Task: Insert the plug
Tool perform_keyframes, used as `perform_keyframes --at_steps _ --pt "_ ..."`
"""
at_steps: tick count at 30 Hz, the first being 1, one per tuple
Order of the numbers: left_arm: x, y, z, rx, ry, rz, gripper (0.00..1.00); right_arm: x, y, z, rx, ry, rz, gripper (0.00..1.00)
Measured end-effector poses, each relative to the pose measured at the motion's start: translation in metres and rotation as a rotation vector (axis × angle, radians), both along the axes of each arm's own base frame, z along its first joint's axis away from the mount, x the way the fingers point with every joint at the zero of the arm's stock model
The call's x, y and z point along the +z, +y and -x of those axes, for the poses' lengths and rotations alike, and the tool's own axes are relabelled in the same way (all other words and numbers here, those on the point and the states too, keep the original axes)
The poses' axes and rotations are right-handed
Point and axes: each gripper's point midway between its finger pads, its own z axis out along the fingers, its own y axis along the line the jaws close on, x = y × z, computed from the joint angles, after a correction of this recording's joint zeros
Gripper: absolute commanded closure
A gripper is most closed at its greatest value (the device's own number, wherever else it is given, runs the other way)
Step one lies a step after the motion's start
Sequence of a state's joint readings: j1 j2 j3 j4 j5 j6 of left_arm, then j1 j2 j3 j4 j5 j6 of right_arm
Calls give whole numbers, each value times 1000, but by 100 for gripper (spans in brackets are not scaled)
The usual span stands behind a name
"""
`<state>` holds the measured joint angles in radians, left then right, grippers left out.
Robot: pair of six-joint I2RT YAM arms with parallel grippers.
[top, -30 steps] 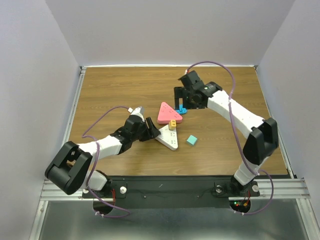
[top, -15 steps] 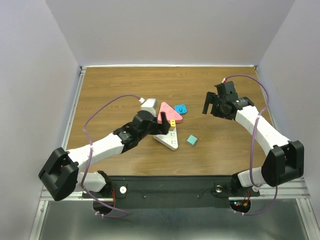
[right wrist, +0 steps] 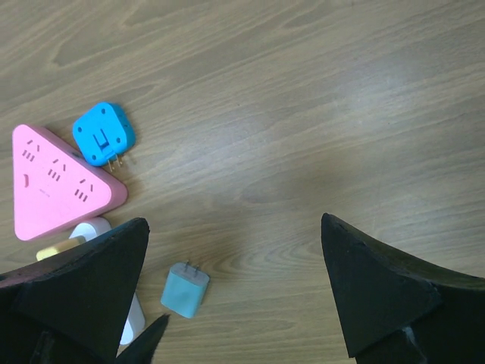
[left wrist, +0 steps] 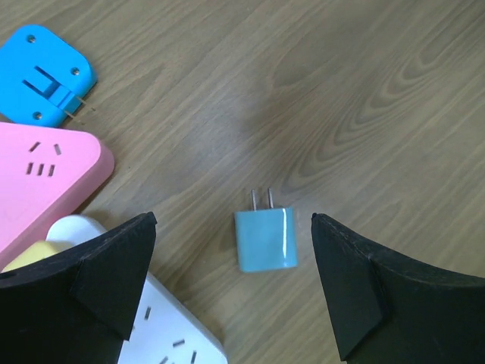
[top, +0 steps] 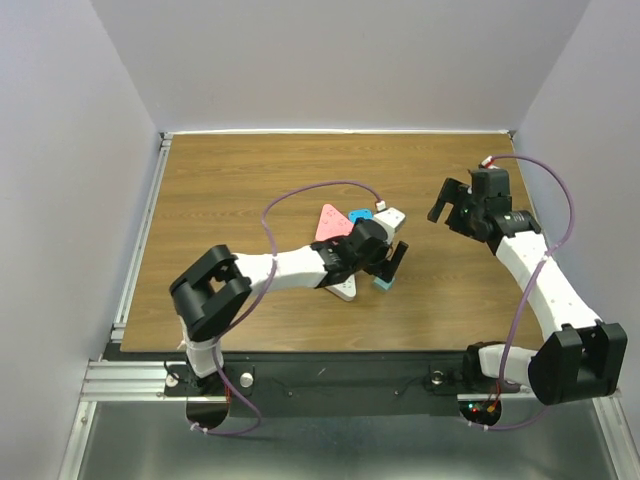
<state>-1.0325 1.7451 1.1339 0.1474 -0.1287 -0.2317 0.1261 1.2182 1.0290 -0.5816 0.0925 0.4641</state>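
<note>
1. Wood-grain table (top: pixel 220 190), walled on the left, right and far sides.
2. Left arm (top: pixel 290 268), stretched low from the near-left base across to mid-table, wrist camera looking down. Left gripper (left wrist: pixel 235 288) spread wide, holding nothing, one finger on either side of the teal plug and clear of it.
3. Right arm (top: pixel 540 280), folded upright along the right side, elbow near, wrist lifted over the far-right wood. Right gripper (right wrist: pixel 235 296) also gaping wide, empty, well apart from every item.
4. Pink triangular power strip (top: pixel 328 222), flat at mid-table.
5. White power strip (top: pixel 343 290), against the pink one's near edge, partly under the left arm.
6. Blue adapter (top: pixel 360 215), touching the pink strip's far-right corner, prongs out sideways.
7. Teal plug (left wrist: pixel 264 240), flat on bare wood just right of the white strip, two prongs exposed, not inserted.
8. Yellow plug (right wrist: pixel 53 250), seated between the pink and white strips.
</note>
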Motion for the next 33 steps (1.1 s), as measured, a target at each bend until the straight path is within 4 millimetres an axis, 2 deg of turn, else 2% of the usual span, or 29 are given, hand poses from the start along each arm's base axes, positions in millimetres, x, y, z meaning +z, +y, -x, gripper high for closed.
perform_keyframes --at_steps 6,9,21,27,30,33 --pt "-39 -5 -3 -20 28 -124 6 1 -2 0 1 -15 -28 0" --pt "-47 -5 -3 -25 40 -156 6 -1 -3 0 1 -11 -36 0" --pt "-61 -15 6 -57 65 -195 6 -9 -5 -1 5 -1 -71 0" --pt "-69 -20 11 -76 76 -210 10 -8 -4 -3 10 -10 -81 0" --pt "-77 -17 14 -83 93 -232 21 -11 -4 -2 13 -7 -83 0" --pt "-82 -16 17 -89 107 -244 40 -14 -4 -1 12 1 -86 0"
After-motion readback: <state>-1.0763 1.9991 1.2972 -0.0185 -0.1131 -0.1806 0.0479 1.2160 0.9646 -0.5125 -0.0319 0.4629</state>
